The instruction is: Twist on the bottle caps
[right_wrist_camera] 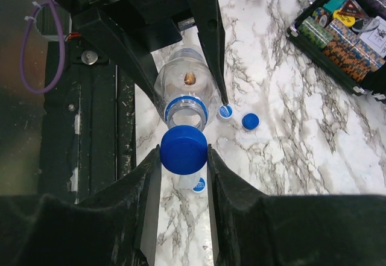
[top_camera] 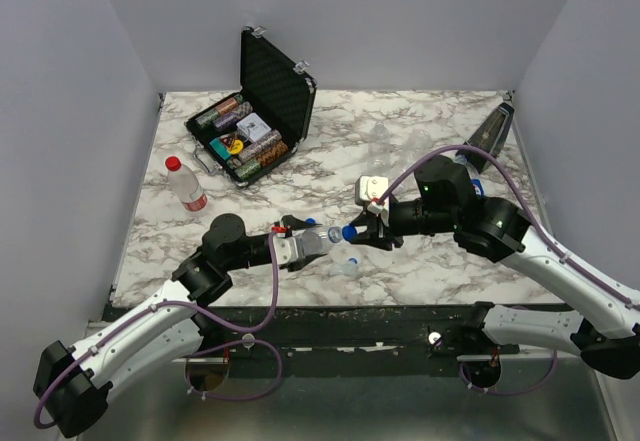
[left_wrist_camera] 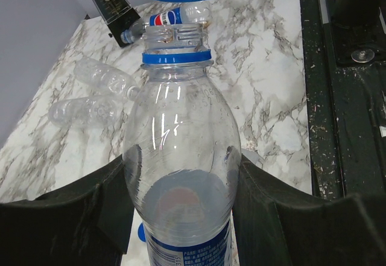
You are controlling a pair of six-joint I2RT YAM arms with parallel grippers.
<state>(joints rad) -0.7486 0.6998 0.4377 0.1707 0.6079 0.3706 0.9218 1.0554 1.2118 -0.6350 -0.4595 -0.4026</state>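
Left fingers part-open, clamped round the body of the blue-label bottle. It sits over the counter near the middle of the near edge, neck toward your right arm. Right fingers nearly closed, pinching a blue cap just short of the open mouth. Square the cap to the thread, seat it lightly, then turn.

White arms, black joints, purple cables.

top: overhead, far | wrists: close, facing each other | shared: bottle mouth
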